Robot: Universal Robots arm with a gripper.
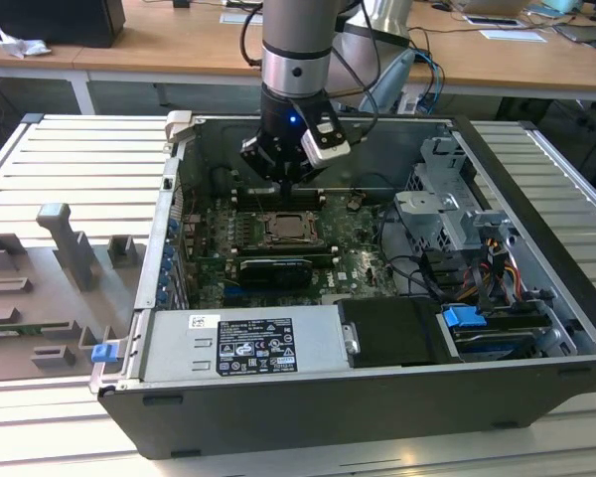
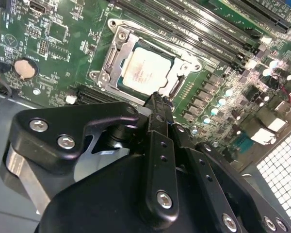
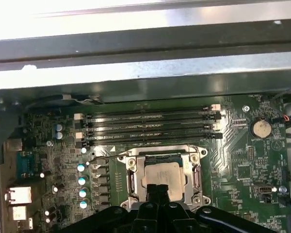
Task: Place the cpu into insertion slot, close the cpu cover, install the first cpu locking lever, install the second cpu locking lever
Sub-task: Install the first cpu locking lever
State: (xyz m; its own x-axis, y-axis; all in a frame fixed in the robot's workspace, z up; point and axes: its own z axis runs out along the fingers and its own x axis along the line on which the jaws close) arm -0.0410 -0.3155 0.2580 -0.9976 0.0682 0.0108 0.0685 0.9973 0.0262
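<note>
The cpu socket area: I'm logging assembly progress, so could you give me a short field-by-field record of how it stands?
cpu: seated in the insertion slot, silver top up
cpu cover: lowered flat, its window framing the cpu
gripper: shut, nothing seen held, tips at the edge of the cpu cover; contact cannot be told
locking levers: latched or not cannot be told
setting: green circuit board inside an open computer case
</note>
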